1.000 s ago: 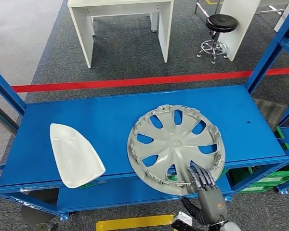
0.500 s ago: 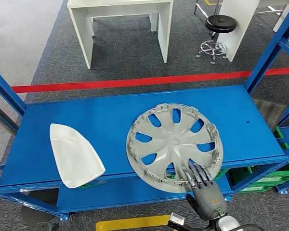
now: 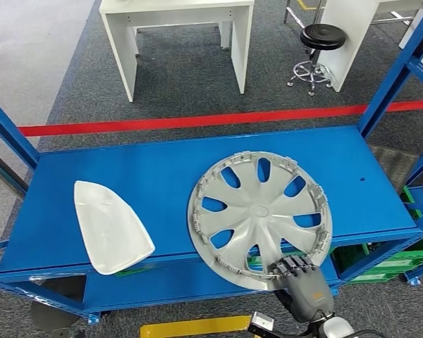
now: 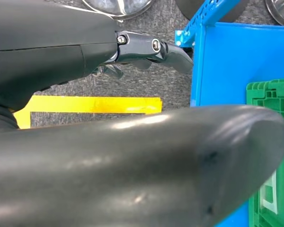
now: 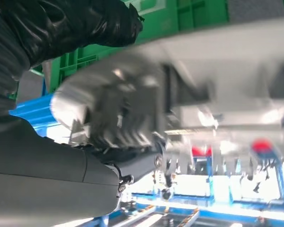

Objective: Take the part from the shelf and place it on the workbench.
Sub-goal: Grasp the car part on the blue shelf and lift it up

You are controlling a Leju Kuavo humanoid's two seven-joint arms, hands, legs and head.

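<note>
Now your grey wheel cover [image 3: 260, 217] lies flat on the blue shelf [image 3: 145, 176], its near rim overhanging the front edge. Your right hand [image 3: 301, 283] curls onto that rim, seemingly gripping it; the wrist view is blurred. You're at the grasp; next, lift clear.

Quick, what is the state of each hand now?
Left hand: open, holds nothing.
Right hand: grips the near rim of the grey wheel cover.

hubcap [image 3: 260, 215]: 1 | white cover [image 3: 111, 227]: 1 | stool [image 3: 320, 36]: 1 | white tables [image 3: 178, 32]: 2
</note>
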